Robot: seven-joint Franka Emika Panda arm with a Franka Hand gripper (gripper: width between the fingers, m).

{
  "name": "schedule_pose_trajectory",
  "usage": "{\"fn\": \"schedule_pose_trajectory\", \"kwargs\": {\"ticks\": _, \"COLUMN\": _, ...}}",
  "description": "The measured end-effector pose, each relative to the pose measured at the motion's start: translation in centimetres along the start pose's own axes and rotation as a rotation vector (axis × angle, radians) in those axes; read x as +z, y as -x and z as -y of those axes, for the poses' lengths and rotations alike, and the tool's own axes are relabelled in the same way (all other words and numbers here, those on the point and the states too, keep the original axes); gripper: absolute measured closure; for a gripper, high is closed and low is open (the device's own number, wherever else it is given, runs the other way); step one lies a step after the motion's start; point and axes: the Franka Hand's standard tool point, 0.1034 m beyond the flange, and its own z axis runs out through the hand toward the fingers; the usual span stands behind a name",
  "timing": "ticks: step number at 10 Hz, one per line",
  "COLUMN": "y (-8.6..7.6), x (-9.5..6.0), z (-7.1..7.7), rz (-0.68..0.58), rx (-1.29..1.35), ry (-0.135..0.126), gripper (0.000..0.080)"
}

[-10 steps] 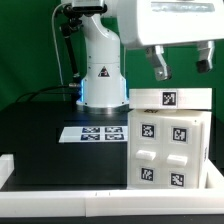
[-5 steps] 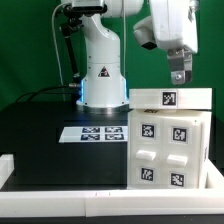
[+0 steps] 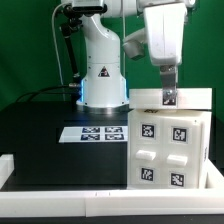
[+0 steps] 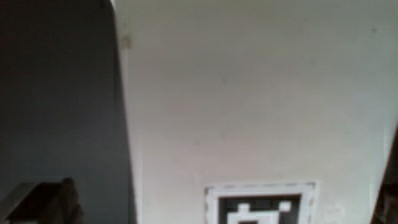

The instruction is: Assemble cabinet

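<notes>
Surface: matte black table [image 3: 40, 135] with low white rim [image 3: 60, 197]; green wall [image 3: 30, 50] behind. White plastic box-shaped cabinet [image 3: 170, 140] stands at the front corner, exterior view's right. Its square tags [image 3: 148, 130] carry patterns only, no legible writing. Gripper [image 3: 168, 92] hangs at the cabinet top; it is open.

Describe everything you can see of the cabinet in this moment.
The cabinet is a white, plastic-looking box standing upright on the black table at the exterior view's right, beside the marker board. A flat slab forms its top and bears one black-and-white tag. The front shows raised drawer-like blocks and four tags near its corners. The gripper hangs right over the top tag; whether it touches cannot be told. In the wrist view the surface looks smooth and matte.
</notes>
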Motion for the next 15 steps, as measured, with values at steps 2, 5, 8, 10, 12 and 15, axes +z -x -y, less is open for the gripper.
{"fn": "schedule_pose_trajectory", "kwargs": {"ticks": 2, "y": 0.04, "x": 0.02, "z": 0.00, "rz": 0.000, "rx": 0.006, "ry": 0.000, "gripper": 0.0011}}
{"fn": "schedule_pose_trajectory", "kwargs": {"ticks": 5, "y": 0.07, "x": 0.02, "z": -0.01, "rz": 0.000, "rx": 0.048, "ry": 0.000, "gripper": 0.0242}}
{"fn": "schedule_pose_trajectory", "kwargs": {"ticks": 8, "y": 0.00, "x": 0.02, "z": 0.05, "rz": -0.002, "rx": 0.293, "ry": -0.003, "gripper": 0.0242}}
{"fn": "schedule_pose_trajectory", "kwargs": {"ticks": 10, "y": -0.25, "x": 0.09, "z": 0.25, "rz": -0.002, "rx": 0.495, "ry": -0.006, "gripper": 0.0241}}
{"fn": "schedule_pose_trajectory", "kwargs": {"ticks": 12, "y": -0.23, "x": 0.16, "z": 0.34, "rz": -0.002, "rx": 0.652, "ry": -0.007, "gripper": 0.0241}}
{"fn": "schedule_pose_trajectory", "kwargs": {"ticks": 15, "y": -0.19, "x": 0.25, "z": 0.38, "rz": -0.009, "rx": 0.886, "ry": -0.007, "gripper": 0.0239}}
